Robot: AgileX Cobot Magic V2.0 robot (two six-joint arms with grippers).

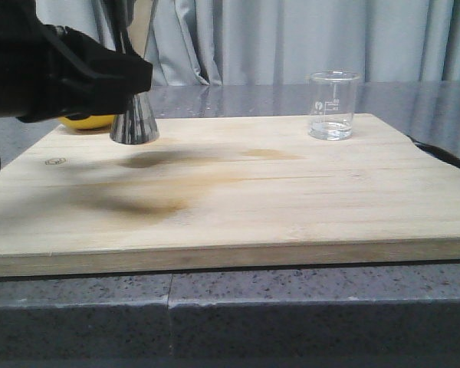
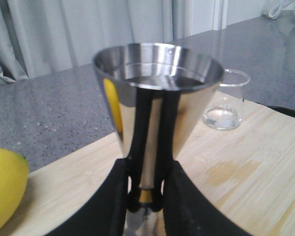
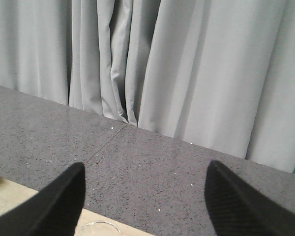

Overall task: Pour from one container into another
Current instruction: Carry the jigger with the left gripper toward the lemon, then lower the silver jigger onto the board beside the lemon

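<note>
Front view: left gripper (image 1: 130, 80) at upper left of the frame, clamped on the waist of the steel jigger (image 1: 135, 123), lower cone hanging above the back left of the wooden board (image 1: 238, 207). Yellow fruit (image 1: 86, 122) just behind, partly hidden. Glass beaker (image 1: 333, 105) upright at upper right, well apart from the jigger, a little clear liquid at its bottom.

Left wrist view: black fingers (image 2: 108, 201) pressed against both sides of the jigger's narrow middle, upper cone rising above them.

Right wrist view: right gripper (image 3: 142, 196) spread wide, holding nothing; beaker rim barely visible at the bottom edge between the fingers.
</note>
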